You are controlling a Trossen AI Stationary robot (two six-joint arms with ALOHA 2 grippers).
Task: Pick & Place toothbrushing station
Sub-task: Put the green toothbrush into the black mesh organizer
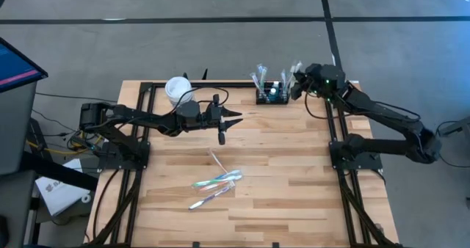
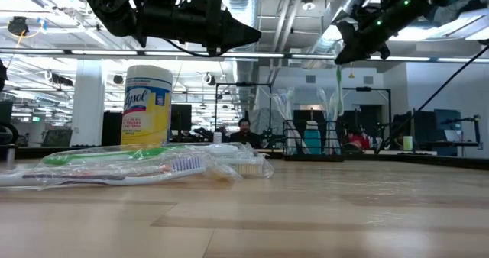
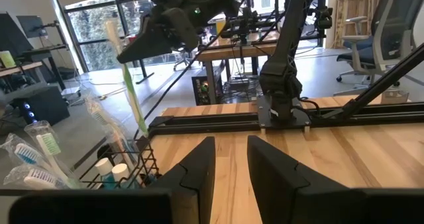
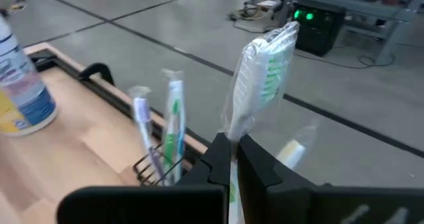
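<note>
Wooden table [image 1: 294,174] bearing caddy [image 1: 270,94] at far edge. Right gripper [image 1: 297,81] clamping wrapped toothbrush [image 4: 258,85] upright, hovering just beside caddy, nearer arm. Left gripper [image 1: 233,119] idling part-open, caddy well beyond.

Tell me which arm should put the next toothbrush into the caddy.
Probably the right: the right gripper is shut on a wrapped toothbrush, beside the caddy. The left gripper holds nothing, mid-table.
</note>
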